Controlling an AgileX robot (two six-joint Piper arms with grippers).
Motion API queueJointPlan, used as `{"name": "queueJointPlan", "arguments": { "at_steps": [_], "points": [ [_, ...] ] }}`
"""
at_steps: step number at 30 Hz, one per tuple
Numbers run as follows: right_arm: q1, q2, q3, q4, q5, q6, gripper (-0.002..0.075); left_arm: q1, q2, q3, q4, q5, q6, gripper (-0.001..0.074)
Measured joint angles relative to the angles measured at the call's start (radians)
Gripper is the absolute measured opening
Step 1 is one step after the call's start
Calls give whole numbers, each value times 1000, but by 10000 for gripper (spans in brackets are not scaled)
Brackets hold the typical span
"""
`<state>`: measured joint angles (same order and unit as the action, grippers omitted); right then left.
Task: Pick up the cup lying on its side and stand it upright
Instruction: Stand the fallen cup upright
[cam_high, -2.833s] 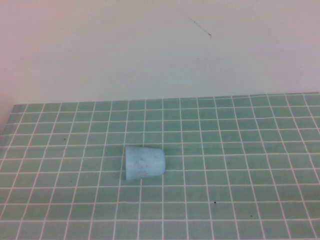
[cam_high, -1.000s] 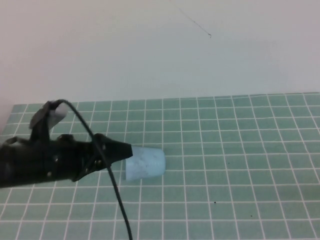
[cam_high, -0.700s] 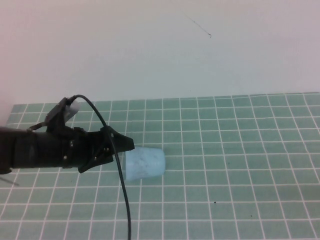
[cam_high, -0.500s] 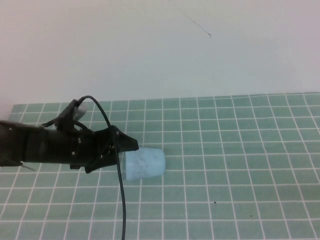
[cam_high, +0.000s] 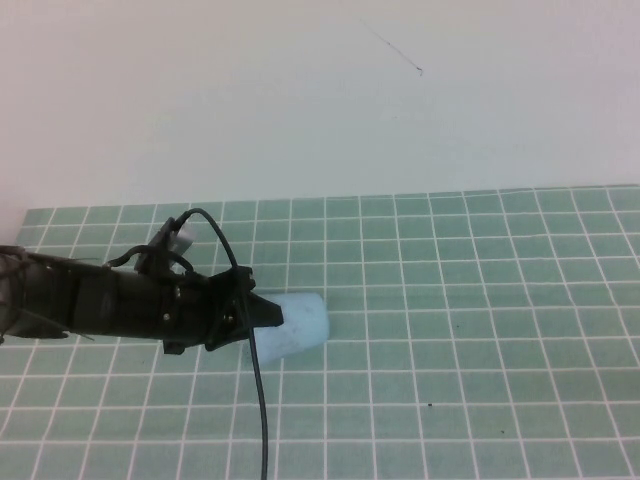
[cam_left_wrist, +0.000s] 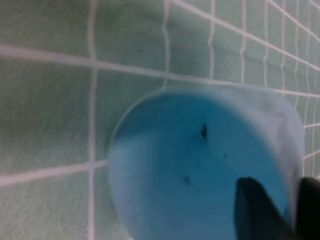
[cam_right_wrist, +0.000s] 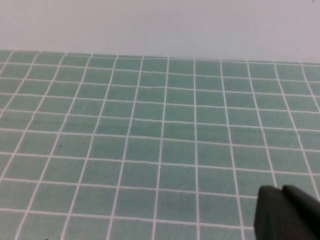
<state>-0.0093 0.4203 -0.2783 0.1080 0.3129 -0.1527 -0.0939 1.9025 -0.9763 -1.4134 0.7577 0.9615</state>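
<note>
The light-blue cup lies on its side on the green grid mat, mouth toward the left. My left gripper reaches in from the left and is at the cup's mouth. In the left wrist view the cup fills the frame. One dark finger is inside the cup and the other is outside, with the cup's wall in the narrow gap between them. The gripper is open a little. My right gripper is shut and empty above bare mat; it is out of the high view.
The green grid mat runs to a white wall at the back. The left arm's black cable hangs across the mat in front of the cup.
The left arm came in from the left and moved right to the cup's mouth, sliding one finger inside. The cup has turned slightly.
</note>
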Motion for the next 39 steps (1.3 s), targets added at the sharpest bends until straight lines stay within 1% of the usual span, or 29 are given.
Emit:
{"name": "queueJointPlan", "arguments": {
  "at_steps": [4,8,12,14,17,19,21,24,26,30,33,35,36,38,39],
  "points": [
    [0,0,0,22,-4,0,-2,0,-28,-2,58,16,40,1],
    [0,0,0,55,-4,0,-2,-27,-115,-2,204,41,76,1],
    [0,0,0,94,-2,0,-2,-114,-262,-2,384,12,79,1],
    [0,0,-8,124,13,-5,-2,-186,-341,-2,453,-30,86,1],
    [0,0,-48,189,63,-84,-2,-324,-479,-2,648,-84,147,1],
    [0,0,-70,259,135,-185,-2,-445,-563,-2,843,-95,207,1],
    [0,0,-105,316,229,-272,-2,-557,-622,-2,1035,-109,217,1],
    [0,19,-179,369,372,-326,-2,-718,-678,-2,1254,-125,111,1],
    [0,55,-248,404,458,-328,-2,-804,-696,1,1413,-125,20,1],
    [0,164,-444,524,694,-342,-2,-993,-701,1,1851,-96,-179,1],
    [0,250,-593,594,835,-379,2,-1110,-691,1,2127,-78,-251,1],
    [0,302,-663,634,856,-406,31,-1159,-683,1,2224,-74,-268,1],
    [0,332,-695,654,858,-416,62,-1180,-679,1,2263,-67,-277,1],
    [0,393,-744,700,874,-454,143,-1207,-672,1,2314,-60,-294,1],
    [0,425,-766,741,894,-487,200,-1215,-668,1,2324,-60,-294,1]
  ]
}}
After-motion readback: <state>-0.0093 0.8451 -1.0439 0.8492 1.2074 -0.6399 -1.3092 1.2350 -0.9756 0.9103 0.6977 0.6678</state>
